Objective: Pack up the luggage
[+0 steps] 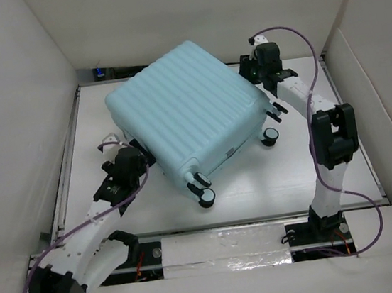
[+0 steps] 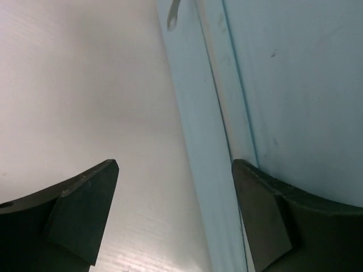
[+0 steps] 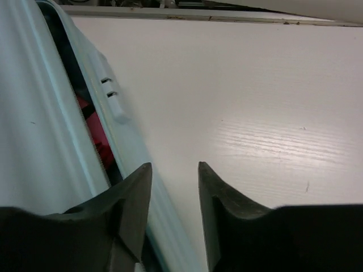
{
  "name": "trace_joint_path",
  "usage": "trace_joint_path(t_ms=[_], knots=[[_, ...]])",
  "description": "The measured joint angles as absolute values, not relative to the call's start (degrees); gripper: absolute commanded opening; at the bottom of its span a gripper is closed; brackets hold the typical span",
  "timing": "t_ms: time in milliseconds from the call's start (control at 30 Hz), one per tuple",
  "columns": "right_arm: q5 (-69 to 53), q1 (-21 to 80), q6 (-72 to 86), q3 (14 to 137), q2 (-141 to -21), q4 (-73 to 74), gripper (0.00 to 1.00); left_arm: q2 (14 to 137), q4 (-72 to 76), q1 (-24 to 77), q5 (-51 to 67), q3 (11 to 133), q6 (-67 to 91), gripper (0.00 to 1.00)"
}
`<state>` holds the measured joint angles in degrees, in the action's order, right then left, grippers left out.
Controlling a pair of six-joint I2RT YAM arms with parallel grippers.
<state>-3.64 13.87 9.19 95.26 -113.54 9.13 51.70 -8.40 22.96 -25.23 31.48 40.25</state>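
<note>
Luggage (image 1: 185,112) lies flat mid-table (image 1: 292,170), ribbed aqua shell up, turned at an angle, caster wheels (image 1: 202,188) pointing toward the arms' side and another wheel (image 1: 271,135) off its right corner. Left gripper (image 1: 132,161) sits low at the case's near-left side. In the left wrist view its gripper (image 2: 173,170) is spread wide and released, and the case's pale edge (image 2: 198,141) runs between the dark fingers (image 2: 85,209), close to the right-hand one; can't tell if that finger touches the shell. Nothing is clamped. Right gripper (image 1: 253,75) is at the far-right corner of the case. In the right wrist view its gripper (image 3: 174,170) stands partly apart, bare table (image 3: 255,113) showing through the gap, holding nothing; one finger (image 3: 133,204) overlaps the case rim. The case (image 3: 39,124) is ajar on this side, a dark slit with something red (image 3: 95,127) inside, too hidden to name. A small raised tab (image 3: 116,107) sits on the lower rim. White panel walls (image 1: 19,104) stand around the table.
</note>
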Motion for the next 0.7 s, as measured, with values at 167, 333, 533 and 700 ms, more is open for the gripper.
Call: trace_joint_path(t_ms=[167, 333, 533, 700], knots=[[-7.88, 10.13, 11.73, 87.99, -101.80, 9.50, 0.59, 44.82, -12.19, 22.37, -26.57, 37.93, 40.18, 0.80], [-8.97, 9.63, 14.31, 70.81, -77.19, 4.60, 0.00, 46.09, -1.21, 18.46, -24.80, 50.48, 39.66, 0.68], [-7.60, 16.05, 17.28, 45.69, -53.80, -1.06, 0.00, 63.07, 6.46, 6.55, -14.55, 67.37, 38.96, 0.56], [-5.65, 24.05, 19.81, 31.53, -46.87, 2.35, 0.00, 87.70, 3.55, -2.04, -4.86, 85.91, 36.36, 0.60]])
